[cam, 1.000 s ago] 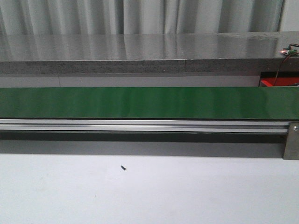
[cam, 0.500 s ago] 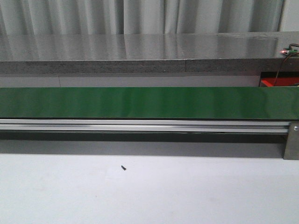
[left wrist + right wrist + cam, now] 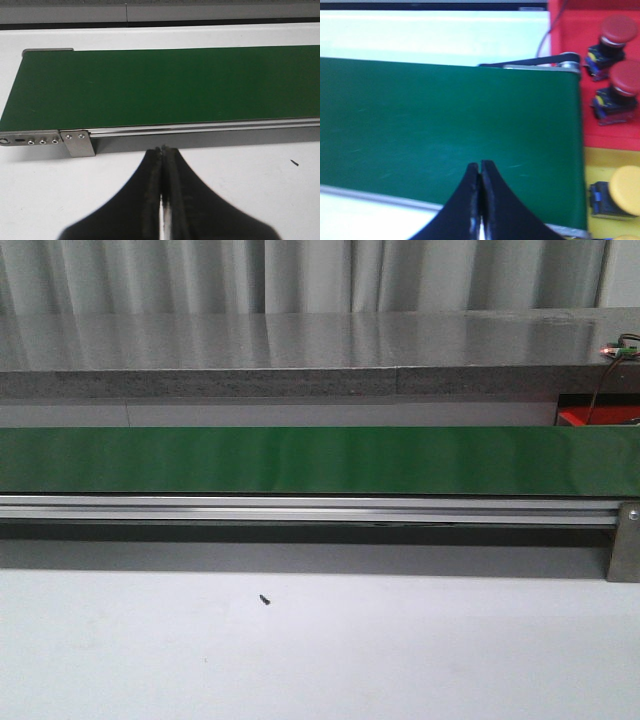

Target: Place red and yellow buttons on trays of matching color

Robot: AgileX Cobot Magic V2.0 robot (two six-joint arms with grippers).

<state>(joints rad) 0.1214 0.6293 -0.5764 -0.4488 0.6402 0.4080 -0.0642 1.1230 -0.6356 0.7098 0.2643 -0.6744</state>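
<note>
In the right wrist view two red buttons (image 3: 618, 31) (image 3: 623, 81) with dark bases rest on the red tray (image 3: 570, 35) past the belt's end. A yellow button (image 3: 626, 189) lies on the yellow tray (image 3: 594, 165) beside it. My right gripper (image 3: 480, 164) hangs shut over the green belt (image 3: 445, 125), holding nothing. In the left wrist view my left gripper (image 3: 162, 149) is shut and empty over the white table, just short of the belt's (image 3: 165, 85) metal rail. A corner of the red tray (image 3: 580, 418) shows in the front view; neither gripper appears there.
The green conveyor belt (image 3: 320, 460) runs across the front view on an aluminium rail (image 3: 300, 508), with a metal end bracket (image 3: 624, 540) at right. A grey counter (image 3: 300, 360) lies behind. A small dark speck (image 3: 265, 599) sits on the white table.
</note>
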